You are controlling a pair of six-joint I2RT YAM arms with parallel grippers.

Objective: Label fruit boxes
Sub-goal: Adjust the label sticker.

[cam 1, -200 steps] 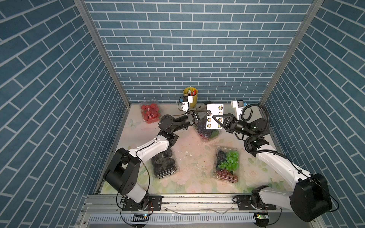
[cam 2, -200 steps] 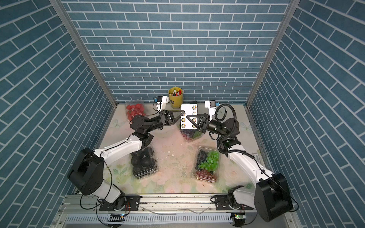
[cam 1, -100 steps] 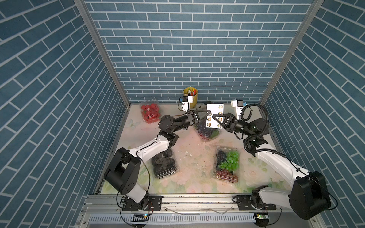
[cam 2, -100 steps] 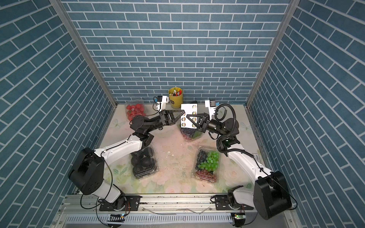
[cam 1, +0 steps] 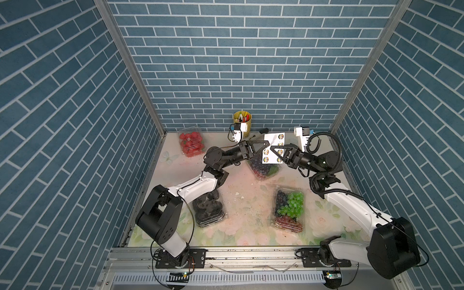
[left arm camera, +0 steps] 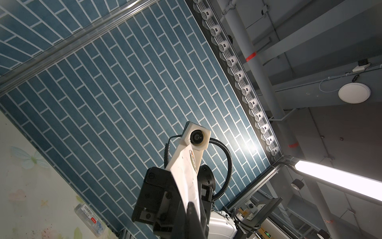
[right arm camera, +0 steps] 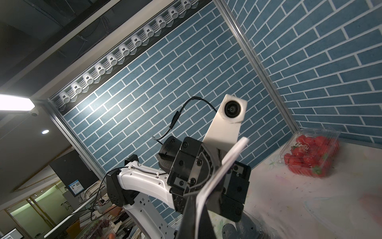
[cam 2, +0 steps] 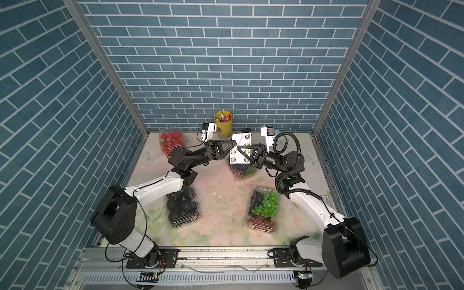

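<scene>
Both grippers hold a white sticker sheet (cam 1: 273, 147) (cam 2: 240, 150) in the air at the back of the table. My left gripper (cam 1: 268, 145) (cam 2: 235, 143) is shut on its left edge, and my right gripper (cam 1: 272, 150) (cam 2: 238, 148) is shut on it from the right. The dark grape box (cam 1: 263, 172) (cam 2: 242, 172) lies right under the sheet. In both top views the strawberry box (cam 1: 191, 141) (cam 2: 172, 141) sits back left, the black fruit box (cam 1: 208, 209) (cam 2: 182, 207) front left, and the mixed grape box (cam 1: 290, 211) (cam 2: 263, 209) front right. The wrist views show the sheet (left arm camera: 186, 178) (right arm camera: 224, 165) edge-on.
A yellow pen cup (cam 1: 242, 120) (cam 2: 223, 123) stands against the back wall, with a black marker (cam 1: 263, 130) lying near it. A small clear labelled case (left arm camera: 88, 215) lies by the right wall. My left arm reaches over the black fruit box. Brick walls close three sides.
</scene>
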